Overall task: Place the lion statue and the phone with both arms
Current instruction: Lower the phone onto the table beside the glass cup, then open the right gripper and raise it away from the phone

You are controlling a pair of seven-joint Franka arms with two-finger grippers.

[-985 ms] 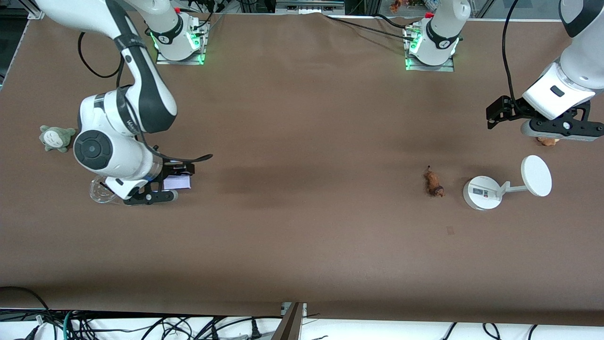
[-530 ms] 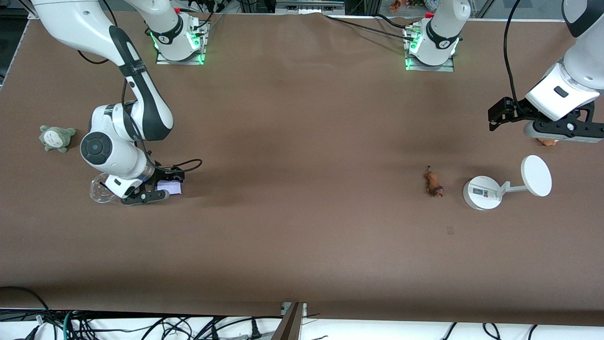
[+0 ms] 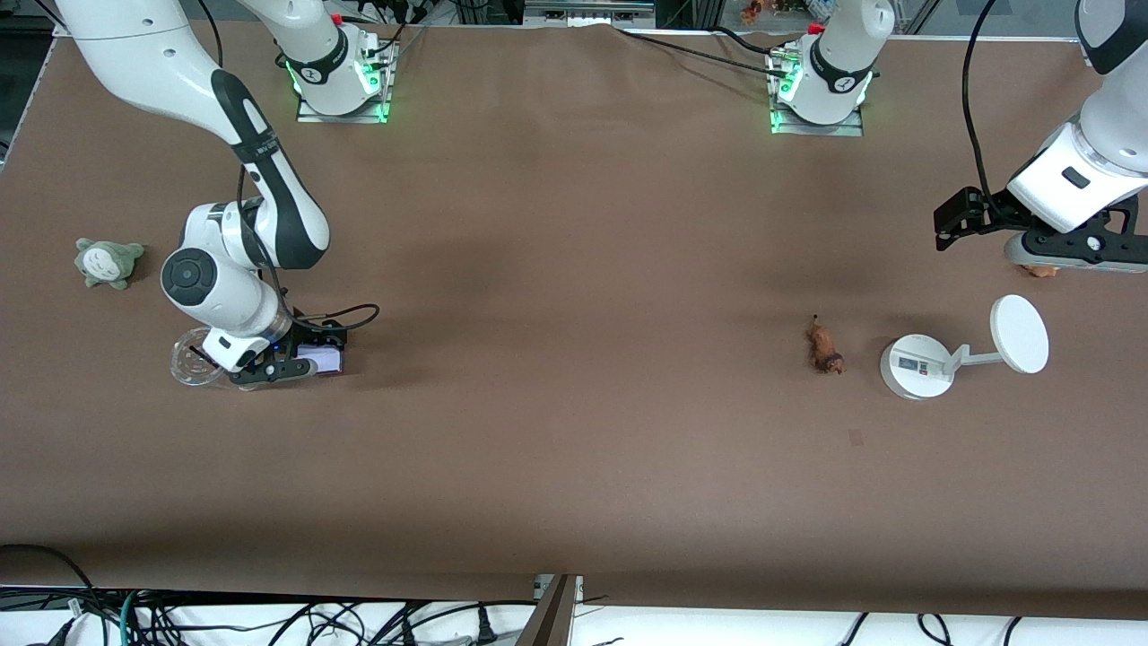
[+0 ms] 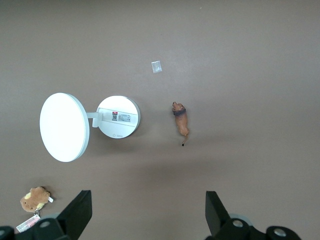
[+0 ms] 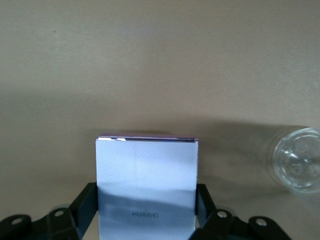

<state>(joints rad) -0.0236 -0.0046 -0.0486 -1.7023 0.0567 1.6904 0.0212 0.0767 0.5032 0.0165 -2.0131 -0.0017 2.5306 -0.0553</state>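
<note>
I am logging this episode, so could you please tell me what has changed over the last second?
The right gripper, shut on the phone, has lowered it toward the table, beside the clear cup. The left gripper, fingers open, has shifted slightly toward the left arm's end, over the brown plush. The lion statue, white stand and grey plush stayed put.

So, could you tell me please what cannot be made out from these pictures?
- Phone: its lower end is cut off by the right wrist view's edge; in the front view the right gripper covers most of it.
- Clear glass: partly hidden by the right arm in the front view, and cut off by the right wrist view's edge.
- Brown plush: mostly hidden under the left gripper in the front view.
- Lion statue: too small for detail.
</note>
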